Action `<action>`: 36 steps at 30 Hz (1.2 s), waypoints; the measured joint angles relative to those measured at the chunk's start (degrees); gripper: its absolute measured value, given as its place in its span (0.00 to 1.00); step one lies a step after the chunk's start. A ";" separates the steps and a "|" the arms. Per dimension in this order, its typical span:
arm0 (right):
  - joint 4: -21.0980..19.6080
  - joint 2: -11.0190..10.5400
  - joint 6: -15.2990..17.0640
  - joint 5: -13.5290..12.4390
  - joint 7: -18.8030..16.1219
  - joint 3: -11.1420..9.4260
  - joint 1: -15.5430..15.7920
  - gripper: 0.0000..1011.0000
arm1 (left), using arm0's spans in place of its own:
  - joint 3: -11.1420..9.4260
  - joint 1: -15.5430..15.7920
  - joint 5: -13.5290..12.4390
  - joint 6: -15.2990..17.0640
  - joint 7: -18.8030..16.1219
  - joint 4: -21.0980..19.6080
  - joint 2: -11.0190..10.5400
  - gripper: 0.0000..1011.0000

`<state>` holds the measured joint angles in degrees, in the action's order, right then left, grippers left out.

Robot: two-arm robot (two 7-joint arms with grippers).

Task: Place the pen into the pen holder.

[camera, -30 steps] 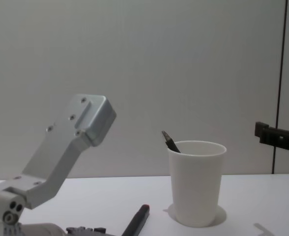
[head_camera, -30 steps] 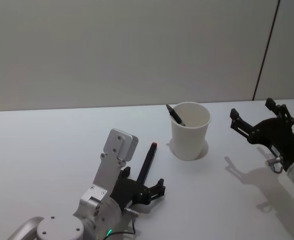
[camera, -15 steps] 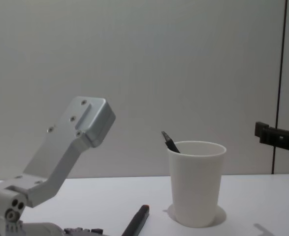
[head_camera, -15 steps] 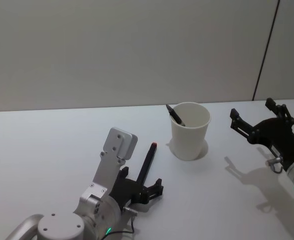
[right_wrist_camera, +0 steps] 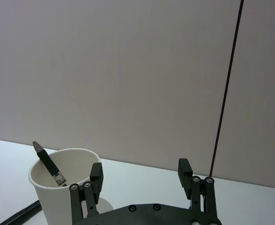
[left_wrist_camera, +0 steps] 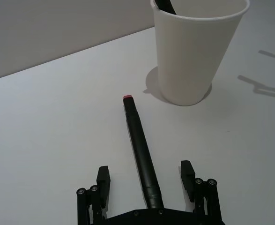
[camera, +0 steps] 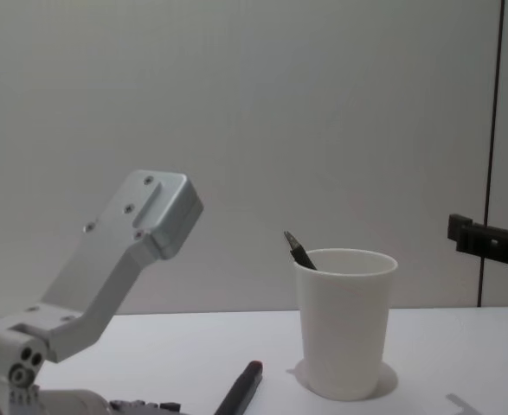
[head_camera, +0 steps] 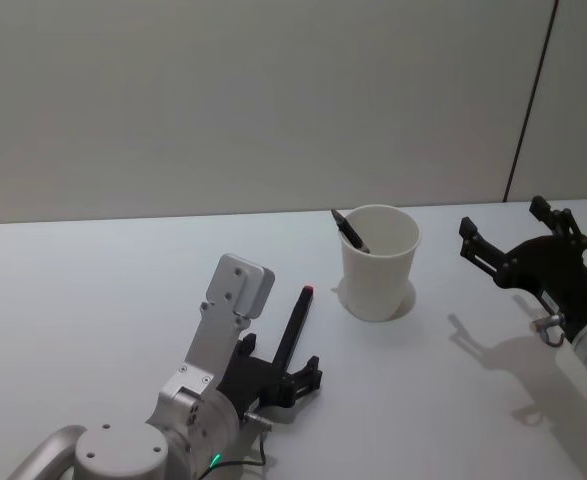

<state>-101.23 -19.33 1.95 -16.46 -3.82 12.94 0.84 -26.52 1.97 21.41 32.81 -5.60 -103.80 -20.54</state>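
A black pen (head_camera: 295,322) with a red tip lies flat on the white table, pointing toward the pen holder (head_camera: 379,262), a white paper cup standing upright. Another dark pen (head_camera: 350,230) leans inside the cup, its end sticking above the rim. My left gripper (head_camera: 281,365) is open low over the table, and the lying pen's (left_wrist_camera: 139,150) near end sits between its fingers (left_wrist_camera: 103,177) without touching them. The cup (left_wrist_camera: 196,51) stands just beyond the pen's red tip. My right gripper (head_camera: 503,220) hangs open in the air to the right of the cup (right_wrist_camera: 64,183).
The white table (head_camera: 93,300) runs back to a plain grey wall. A dark vertical seam (head_camera: 528,100) marks the wall at the right. The left wrist's silver bracket (camera: 137,242) rises at the left in the chest view.
My left arm has drawn back slightly toward the robot, fingers still open around the pen's near end. The pen, the cup and the right gripper have not moved.
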 joint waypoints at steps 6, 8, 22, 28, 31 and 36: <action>0.00 0.00 0.00 0.00 0.00 0.00 -0.01 0.99 | 0.07 0.04 -0.14 0.19 0.01 0.02 0.03 0.83; 0.00 0.00 0.00 0.00 0.00 0.00 -0.01 0.99 | 0.07 0.04 -0.17 0.25 0.03 0.02 0.05 0.82; 0.00 0.00 0.00 0.00 0.00 0.00 -0.01 0.99 | 0.12 0.03 -0.56 0.35 0.68 0.03 0.04 0.73; 0.00 0.00 0.00 0.00 0.00 0.00 0.00 0.99 | 0.19 -0.10 -0.98 -0.18 2.38 -0.02 -0.33 0.63; 0.00 0.00 0.00 0.00 0.00 0.00 -0.01 0.99 | 0.21 -0.20 -1.11 -0.51 3.27 -0.11 -0.54 0.53; 0.00 0.00 0.00 0.00 0.00 0.00 0.00 0.99 | 0.23 -0.28 -1.19 -0.72 3.94 -0.20 -0.70 0.38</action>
<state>-101.23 -19.33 1.95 -16.46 -3.82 12.94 0.84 -26.29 1.69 20.23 32.08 -1.66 -104.00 -21.24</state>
